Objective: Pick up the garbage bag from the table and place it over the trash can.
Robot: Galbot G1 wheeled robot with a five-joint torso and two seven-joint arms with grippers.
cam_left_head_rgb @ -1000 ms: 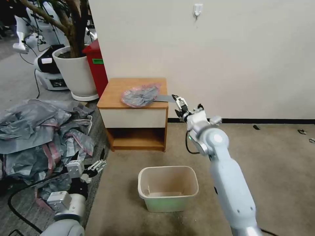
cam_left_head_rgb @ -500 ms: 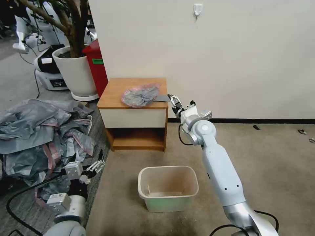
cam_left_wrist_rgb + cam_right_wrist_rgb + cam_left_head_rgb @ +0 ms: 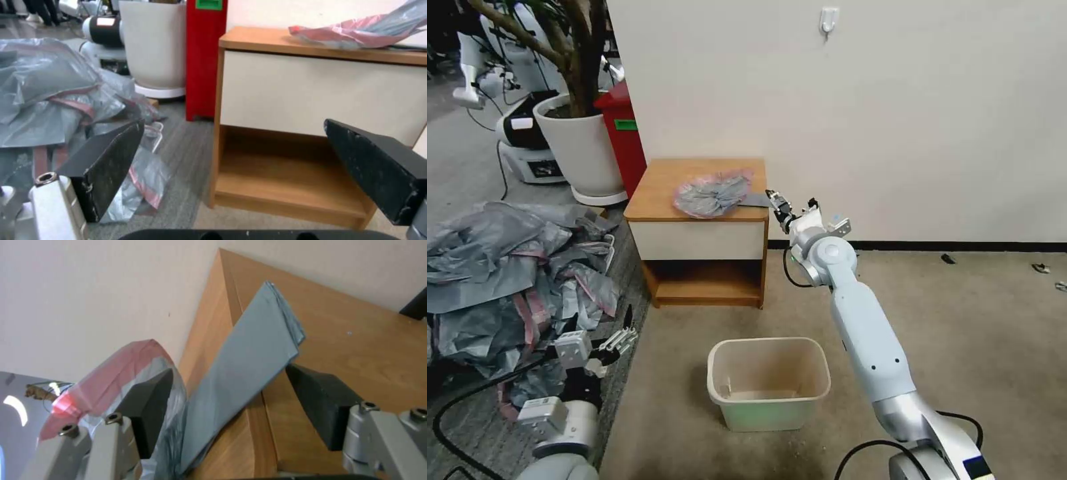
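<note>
A: Which step do we show here?

B: The reach for the pick. Our right gripper (image 3: 776,204) sits at the table's (image 3: 660,200) right front corner, level with the top. The bag (image 3: 712,193) is not yet lifted; it lies crumpled on the table's right half, and a flat grey strip (image 3: 757,199) of it runs to the right edge and overhangs it.

A: How do the jaws stand to the bag?

B: In the right wrist view the jaws are spread wide, and the strip (image 3: 249,370) passes between the two pads (image 3: 318,396). We cannot tell whether either pad touches the film. The pink rim (image 3: 111,373) bulges beside one finger. We judge nothing is clamped yet.

A: What does the next move call for?

B: In our judgement, closing on the strip while it lies between the pads, then lifting clear of the table edge. The film is thin and likely slippery, so a shallow bite could let it slide out.

A: And the rest of the set-up?

B: The can (image 3: 768,381) stands open on the floor in front of the table, well apart from the bag. Our left gripper (image 3: 620,339) hangs idle low at our left, jaws wide, beside the heap of bags (image 3: 500,267).
</note>
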